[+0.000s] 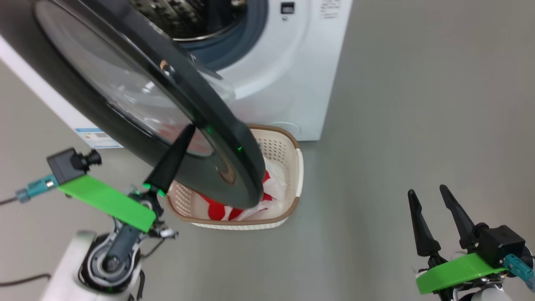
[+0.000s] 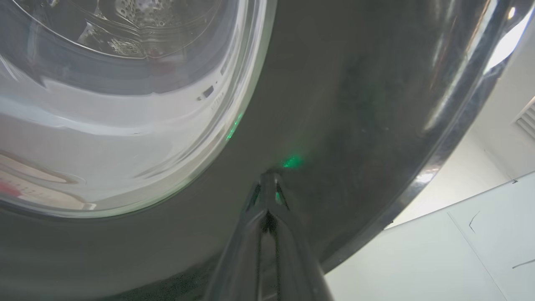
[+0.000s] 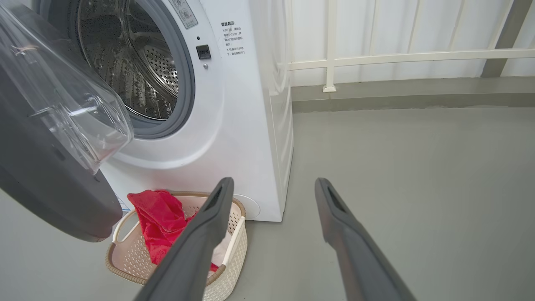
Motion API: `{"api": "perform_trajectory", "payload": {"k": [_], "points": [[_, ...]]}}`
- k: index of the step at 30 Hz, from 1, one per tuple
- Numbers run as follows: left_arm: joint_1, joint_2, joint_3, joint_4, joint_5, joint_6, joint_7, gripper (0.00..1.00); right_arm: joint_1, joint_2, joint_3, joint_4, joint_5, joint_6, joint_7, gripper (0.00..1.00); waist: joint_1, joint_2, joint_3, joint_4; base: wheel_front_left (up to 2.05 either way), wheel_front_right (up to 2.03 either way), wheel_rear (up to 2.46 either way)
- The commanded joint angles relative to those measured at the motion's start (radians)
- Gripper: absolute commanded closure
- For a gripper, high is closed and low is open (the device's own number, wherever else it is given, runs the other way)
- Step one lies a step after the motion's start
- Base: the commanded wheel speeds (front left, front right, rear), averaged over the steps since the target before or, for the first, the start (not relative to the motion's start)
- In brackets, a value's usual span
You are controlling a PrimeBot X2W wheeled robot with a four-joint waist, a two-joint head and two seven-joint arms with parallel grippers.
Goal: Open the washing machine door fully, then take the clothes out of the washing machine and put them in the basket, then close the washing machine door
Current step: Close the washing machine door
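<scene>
Step is looking like door-closing: clothes [image 3: 156,221] are lying in basket [image 1: 299,167] before washing machine [image 1: 288,79]; left gripper [image 1: 190,128], jaws pinched together, is touching washing machine door [image 1: 138,104]; right gripper [image 1: 427,190] jaws gaping, empty; next needing push toward washing machine.

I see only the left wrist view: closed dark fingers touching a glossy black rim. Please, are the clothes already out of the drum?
Observer: Yes, the bright red fabric clothes with white panels lie in the cream perforated plastic basket before the white washing machine.
Operator: Is something left inside?
Observer: The steel perforated drum looks empty where visible.
Operator: And the right gripper?
Observer: The right gripper is open, holding nothing, over grey floor.
</scene>
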Motion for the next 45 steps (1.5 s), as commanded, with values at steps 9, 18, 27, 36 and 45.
{"api": "perform_trajectory", "payload": {"k": [9, 18, 27, 36, 45], "points": [[-0.152, 0.049, 0.008, 0.043, 0.003, -0.007, -0.084, 1.00, -0.052, 0.001, 0.020, -0.029, 0.005, 0.005, -0.006, 0.00, 0.0000, -0.0001, 0.063, -0.097, 0.00, 0.00, 0.00], [-0.272, 0.068, -0.026, 0.128, 0.013, -0.007, -0.182, 1.00, -0.062, 0.001, 0.021, -0.032, 0.029, 0.005, -0.006, 0.00, 0.0000, -0.0001, 0.092, -0.144, 0.00, 0.00, 0.00], [-0.405, 0.084, -0.047, 0.242, 0.013, -0.007, -0.264, 1.00, -0.079, 0.001, 0.030, -0.032, 0.049, 0.005, -0.006, 0.00, 0.0000, -0.0001, 0.118, -0.183, 0.00, 0.00, 0.00], [-0.459, 0.106, -0.080, 0.304, -0.003, -0.007, -0.310, 1.00, -0.081, 0.001, 0.031, -0.032, 0.061, 0.005, -0.006, 0.00, 0.0000, -0.0001, 0.122, -0.209, 0.00, 0.00, 0.00], [-0.402, 0.117, -0.114, 0.284, -0.026, -0.007, -0.340, 1.00, -0.067, 0.001, 0.015, -0.031, 0.052, 0.005, -0.006, 0.00, 0.0000, -0.0001, 0.098, -0.183, 0.00, 0.00, 0.00]]}}
